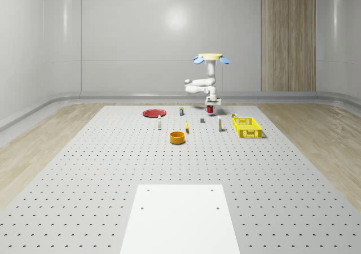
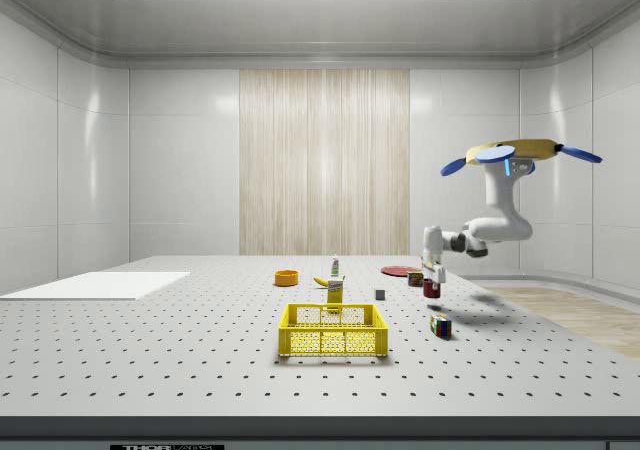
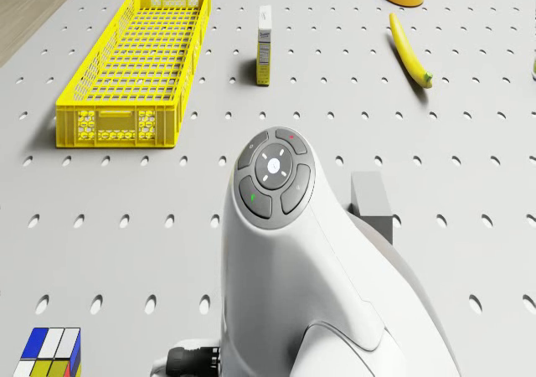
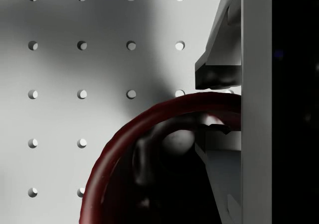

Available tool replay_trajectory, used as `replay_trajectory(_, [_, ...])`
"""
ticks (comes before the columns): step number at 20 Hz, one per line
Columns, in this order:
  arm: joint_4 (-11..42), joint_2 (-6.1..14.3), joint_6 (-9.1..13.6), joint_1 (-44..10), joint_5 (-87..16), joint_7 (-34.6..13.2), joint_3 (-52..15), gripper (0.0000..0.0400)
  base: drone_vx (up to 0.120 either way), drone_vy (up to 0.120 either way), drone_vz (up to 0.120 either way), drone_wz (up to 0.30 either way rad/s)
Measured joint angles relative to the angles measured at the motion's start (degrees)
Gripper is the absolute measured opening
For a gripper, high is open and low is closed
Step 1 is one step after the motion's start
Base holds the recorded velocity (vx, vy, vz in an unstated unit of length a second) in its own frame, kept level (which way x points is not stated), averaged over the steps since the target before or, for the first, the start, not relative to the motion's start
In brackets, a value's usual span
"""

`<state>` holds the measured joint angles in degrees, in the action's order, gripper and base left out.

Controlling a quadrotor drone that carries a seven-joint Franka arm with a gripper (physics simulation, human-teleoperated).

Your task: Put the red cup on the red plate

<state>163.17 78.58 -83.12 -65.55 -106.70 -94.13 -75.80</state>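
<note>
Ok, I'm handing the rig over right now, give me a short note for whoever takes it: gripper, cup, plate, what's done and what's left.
Gripper: down at the red cup, one finger outside the rim, the other inside, shut on the wall.
Drone: hovering above the table, over the cup.
Red cup: whether it has left the table I cannot tell.
Red plate: bare, toward the whole-scene view's left of the cup.
Done: cup gripped.
Left: carry it to the plate, set it down, release.
</note>
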Motion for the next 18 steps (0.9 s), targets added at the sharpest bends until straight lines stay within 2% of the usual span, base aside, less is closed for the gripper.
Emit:
replay_trajectory(11, [0.21,1.67,-0.87,-0.6,2.81,-0.66,-2.44,0.01,0.0,-0.12,0.12,0.0])
replay_trajectory(16, [0.18,2.49,-1.59,-0.8,3.3,-0.84,-2.71,0.01,0.0,-0.12,0.008,0.0])
replay_trajectory(18, [0.17,2.81,-1.88,-0.87,3.46,-0.9,-2.79,0.01,0.0,-0.12,0.08,0.0])
